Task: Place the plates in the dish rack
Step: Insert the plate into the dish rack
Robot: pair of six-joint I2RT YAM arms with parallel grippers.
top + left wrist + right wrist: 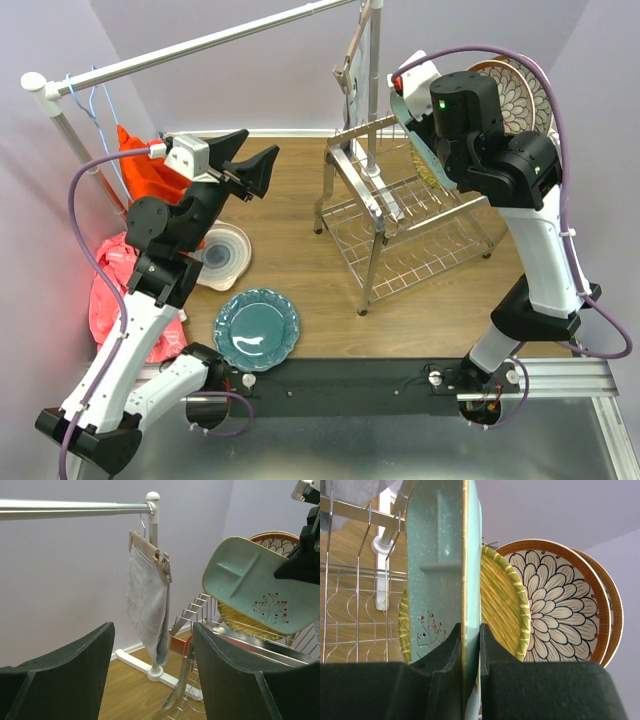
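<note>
Dish rack (415, 225) on the wooden desk (290, 200), already carrying two brown-rimmed floral plates (560, 605) and a yellow woven plate (502, 605). Right pincer (470, 645) clenched on the rim of a pale green divided plate (260, 587), held upright above the prongs. Better to lower slowly, edge first, into a free slot beside the woven one, then release. Left pincer (150, 675) released, empty. Teal scalloped plate (257, 330) waiting on the desk.
</note>
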